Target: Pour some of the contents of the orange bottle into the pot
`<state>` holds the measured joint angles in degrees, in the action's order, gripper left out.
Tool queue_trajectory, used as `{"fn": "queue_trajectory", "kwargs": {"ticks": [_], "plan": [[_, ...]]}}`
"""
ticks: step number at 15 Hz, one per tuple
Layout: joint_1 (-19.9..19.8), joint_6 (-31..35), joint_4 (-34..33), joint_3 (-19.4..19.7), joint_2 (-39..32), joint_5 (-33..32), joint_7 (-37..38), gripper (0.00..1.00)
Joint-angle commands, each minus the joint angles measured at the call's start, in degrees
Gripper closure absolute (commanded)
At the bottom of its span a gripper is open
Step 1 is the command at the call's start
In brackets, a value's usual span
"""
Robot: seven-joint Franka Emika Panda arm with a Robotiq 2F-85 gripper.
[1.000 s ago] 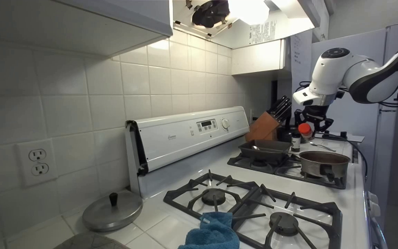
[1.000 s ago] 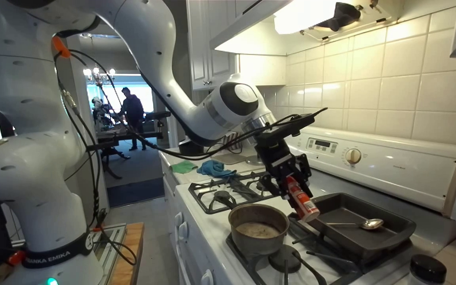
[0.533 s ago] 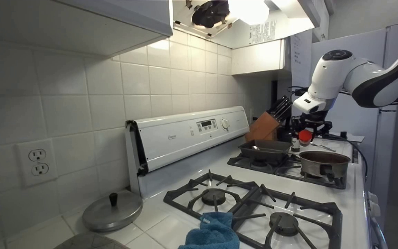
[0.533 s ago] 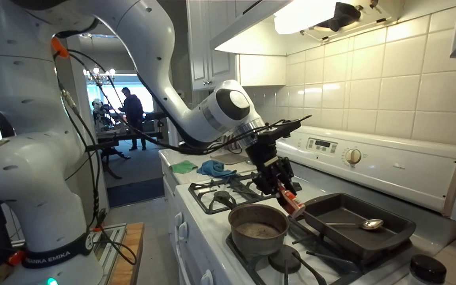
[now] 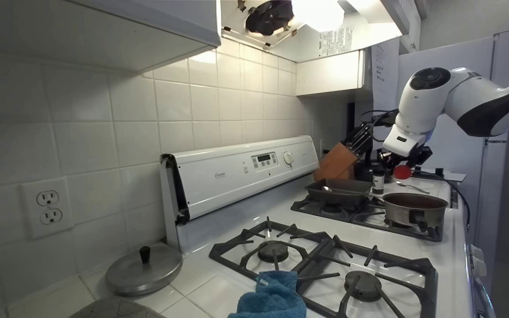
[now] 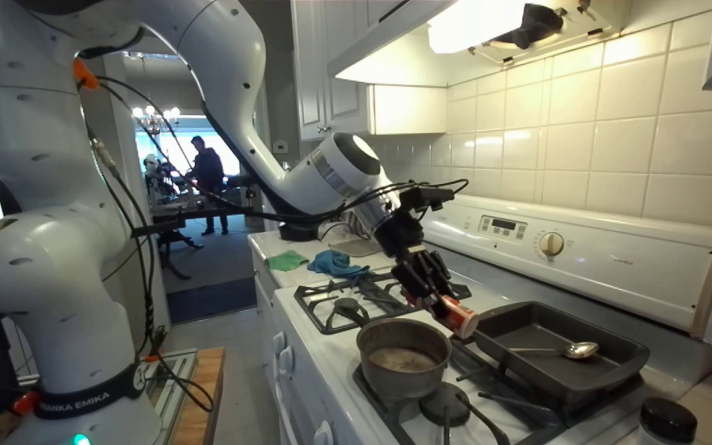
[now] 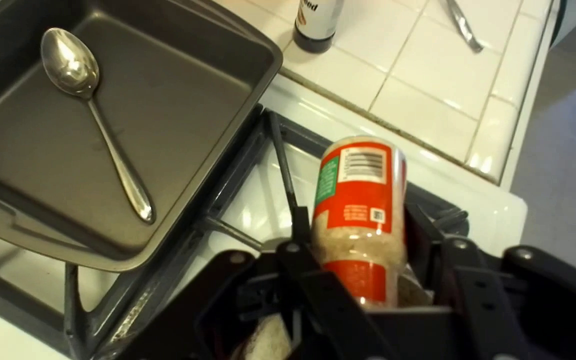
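The orange bottle, a clear container with an orange-red label and pale contents, is gripped between both fingers of my gripper. It lies tipped over close to horizontal. Its red cap faces the camera in an exterior view. In the wrist view the label and far end of the bottle show between the dark fingers, while the cap end is hidden. The steel-grey pot sits on a burner, just below and beside the bottle; some pale matter covers its bottom. Whether the cap is over the pot's opening I cannot tell.
A dark pan with a spoon stands close by on the stove. A small dark-capped bottle and knife block are on the counter behind. The pot's handle sticks out over the stove. A hood hangs overhead.
Over the last second my gripper has turned at about the same height with the bottle held. The bottle has turned from a steep slant to nearly level, its cap now pointing at an exterior camera.
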<state>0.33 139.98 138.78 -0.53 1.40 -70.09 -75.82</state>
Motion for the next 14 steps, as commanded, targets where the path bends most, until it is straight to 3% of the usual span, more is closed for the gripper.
{"fn": "queue_trajectory", "kwargs": {"ticks": [1,7,11,12,13,14], "plan": [[1.3,-7.2,1.2,-1.4,2.4,-8.1,1.1,0.77],[2.8,-15.9,2.3,-3.0,1.7,-16.6,2.9,0.77],[3.3,-14.9,3.0,-3.2,1.3,-17.6,3.1,0.77],[3.0,-14.5,2.0,-2.8,0.5,-14.9,1.4,0.77],[3.1,-14.5,2.1,-2.8,0.4,-14.9,1.4,0.52],[3.1,-14.5,2.1,-2.8,0.3,-14.9,1.4,0.52]]}}
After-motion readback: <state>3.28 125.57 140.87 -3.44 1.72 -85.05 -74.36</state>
